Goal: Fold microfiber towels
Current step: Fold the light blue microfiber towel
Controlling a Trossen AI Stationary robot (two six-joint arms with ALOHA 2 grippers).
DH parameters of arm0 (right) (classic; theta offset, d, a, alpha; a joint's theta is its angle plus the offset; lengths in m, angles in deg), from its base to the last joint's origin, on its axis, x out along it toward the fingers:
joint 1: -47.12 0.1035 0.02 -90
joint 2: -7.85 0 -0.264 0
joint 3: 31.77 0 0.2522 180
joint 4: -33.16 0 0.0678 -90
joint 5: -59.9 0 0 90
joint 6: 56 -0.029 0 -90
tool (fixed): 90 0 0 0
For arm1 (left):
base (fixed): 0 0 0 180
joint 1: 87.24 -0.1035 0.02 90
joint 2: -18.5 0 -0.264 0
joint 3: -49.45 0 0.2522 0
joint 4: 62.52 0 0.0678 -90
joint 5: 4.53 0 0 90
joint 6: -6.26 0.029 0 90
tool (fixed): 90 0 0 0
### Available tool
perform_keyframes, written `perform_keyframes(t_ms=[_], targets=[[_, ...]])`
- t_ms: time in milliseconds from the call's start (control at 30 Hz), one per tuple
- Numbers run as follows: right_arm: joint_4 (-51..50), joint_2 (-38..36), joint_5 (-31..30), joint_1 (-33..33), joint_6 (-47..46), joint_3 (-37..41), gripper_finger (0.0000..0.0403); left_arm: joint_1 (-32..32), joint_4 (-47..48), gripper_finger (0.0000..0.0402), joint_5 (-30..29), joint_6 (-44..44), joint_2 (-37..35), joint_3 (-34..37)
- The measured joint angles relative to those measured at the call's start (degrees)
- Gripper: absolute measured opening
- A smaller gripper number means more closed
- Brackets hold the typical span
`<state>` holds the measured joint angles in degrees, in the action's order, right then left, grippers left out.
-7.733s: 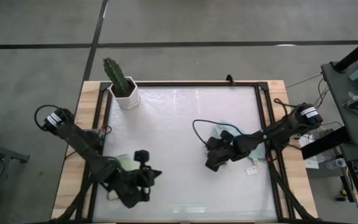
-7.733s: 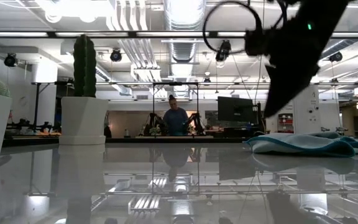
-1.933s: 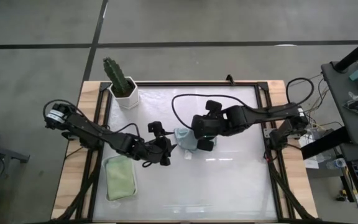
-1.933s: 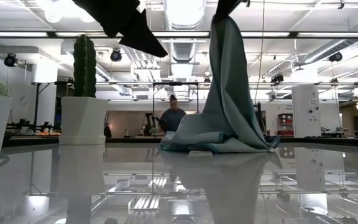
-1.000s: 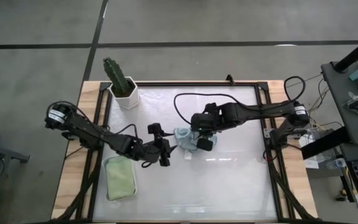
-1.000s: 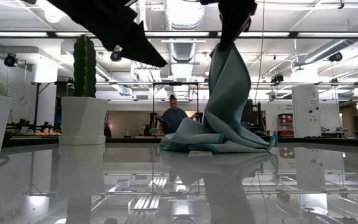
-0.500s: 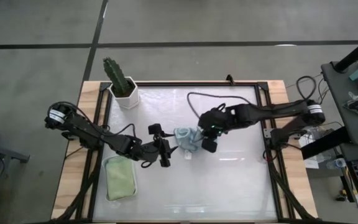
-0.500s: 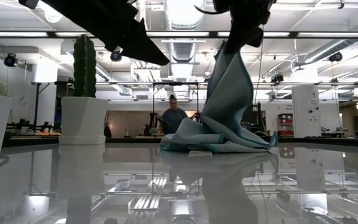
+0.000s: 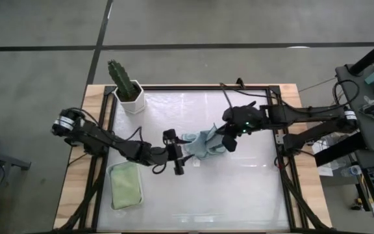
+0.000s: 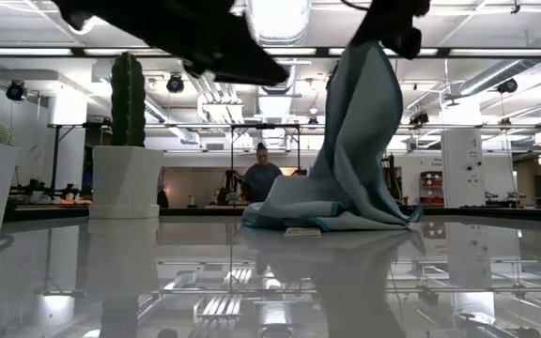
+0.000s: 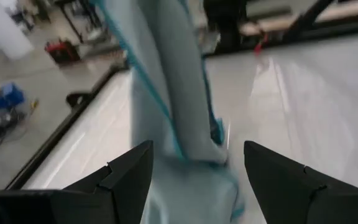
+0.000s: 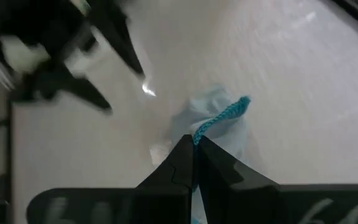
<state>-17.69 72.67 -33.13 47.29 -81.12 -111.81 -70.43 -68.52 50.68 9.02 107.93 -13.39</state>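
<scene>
A pale blue towel [image 9: 202, 144] of soft cloth, edged with brighter blue stitching, is held up by one corner in the right pincer [image 9: 228, 140], whose dark fingers are pressed together on it. The cloth hangs in long, loose folds, and its lower part is crumpled on the glossy white counter [image 9: 239, 188] near the middle. The left pincer [image 9: 180, 160] is spread wide just beside the towel's bunched lower end and touches nothing. A sage green towel [image 9: 126, 184], folded into a flat rectangle, lies at the counter's left edge. A ribbed green cactus [image 9: 122, 77] in a white faceted pot stands at the far left corner.
</scene>
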Motion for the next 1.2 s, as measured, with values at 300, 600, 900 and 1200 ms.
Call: perform_keyframes(t_ms=[300,600,900,1200], targets=[[1.91,-3.28,-0.01,0.04,0.24,-2.85,0.0008,-3.83,-27.51,0.0235,0.41,6.61,9.05,-0.99],[1.89,-3.28,-0.61,0.04,0.27,-3.65,0.0008,-5.19,-33.65,0.0235,2.08,6.62,13.67,-3.21],[7.56,-3.28,-1.53,0.06,0.13,-3.88,0.0008,-6.11,-33.73,0.0234,1.27,6.52,18.11,-6.86],[7.24,-3.39,-1.4,0.47,1.76,-9.01,0.0008,-6.33,-33.74,0.0151,-4.83,6.5,19.23,-6.08]])
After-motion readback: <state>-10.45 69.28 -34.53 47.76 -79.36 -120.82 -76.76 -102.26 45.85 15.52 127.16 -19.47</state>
